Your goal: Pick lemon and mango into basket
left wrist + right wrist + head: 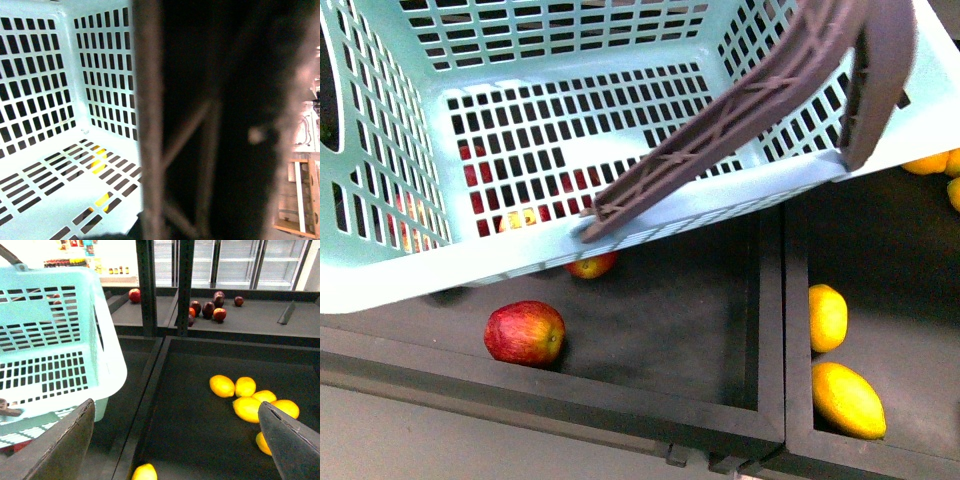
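Observation:
The turquoise basket [620, 215] hangs tilted over the left bin, with nothing lying on its slotted floor. My left gripper is shut on its brown handle [150, 125], and the fingers themselves are hidden. In the right bin, a lemon [827, 317] lies by the divider. An elongated orange-yellow mango [847, 399] lies just nearer than it. My right gripper [177, 450] stands open above that bin's floor, nothing between its fingers [65, 445]. The lemon [144, 472] shows low between them, and the basket [107, 365] is off to one side.
A red apple [524, 333] lies in the left bin; another [592, 265] peeks from under the basket. A cluster of yellow fruit [247, 408] sits further back in the right bin. A divider wall [772, 300] separates the bins. Dark apples [219, 314] rest on a rear shelf.

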Controlling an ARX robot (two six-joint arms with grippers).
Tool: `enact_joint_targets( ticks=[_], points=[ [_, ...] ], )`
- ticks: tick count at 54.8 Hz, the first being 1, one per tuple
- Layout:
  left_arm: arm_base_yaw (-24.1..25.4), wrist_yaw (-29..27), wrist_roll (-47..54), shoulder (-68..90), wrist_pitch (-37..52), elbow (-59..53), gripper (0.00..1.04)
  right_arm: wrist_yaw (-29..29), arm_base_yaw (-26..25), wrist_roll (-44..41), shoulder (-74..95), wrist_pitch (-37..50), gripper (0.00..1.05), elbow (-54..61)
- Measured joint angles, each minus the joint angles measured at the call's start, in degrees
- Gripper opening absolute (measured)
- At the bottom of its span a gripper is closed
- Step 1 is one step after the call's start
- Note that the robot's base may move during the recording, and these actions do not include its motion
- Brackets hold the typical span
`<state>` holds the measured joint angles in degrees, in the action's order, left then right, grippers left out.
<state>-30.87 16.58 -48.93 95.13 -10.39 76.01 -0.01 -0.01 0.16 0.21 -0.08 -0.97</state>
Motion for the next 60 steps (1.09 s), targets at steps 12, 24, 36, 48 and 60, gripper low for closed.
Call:
enact_joint_targets(
  ticks=[12, 24, 36, 48, 60],
  points=[
    [-4.59, -0.02, -1.62, 2.73, -0.13, 2.4, 0.04, 0.0, 0.0, 0.0, 0.0, 0.0, 0.96, 0.0],
    [-8.13, 1.55, -2.99, 2.82, -0.11, 2.6, 0.04, 0.0, 0.0, 0.0, 0.0, 0.0, 0.96, 0.0],
    [-7.43, -0.02, -3.08, 2.82, -0.11, 2.62, 0.04, 0.0, 0.0, 0.0, 0.0, 0.0, 0.96, 0.0],
    [-7.39, 0.15, -3.04, 2.82, -0.11, 2.62, 0.04, 4.46, 0.5, 3.85, 3.1, -6.84, 0.96, -2.49],
    [-7.43, 0.61, -3.06, 2.84, -0.11, 2.82, 0.04, -0.09, -15.98, 17.05, 24.57, -11.39, 0.96, -7.91]
  ],
)
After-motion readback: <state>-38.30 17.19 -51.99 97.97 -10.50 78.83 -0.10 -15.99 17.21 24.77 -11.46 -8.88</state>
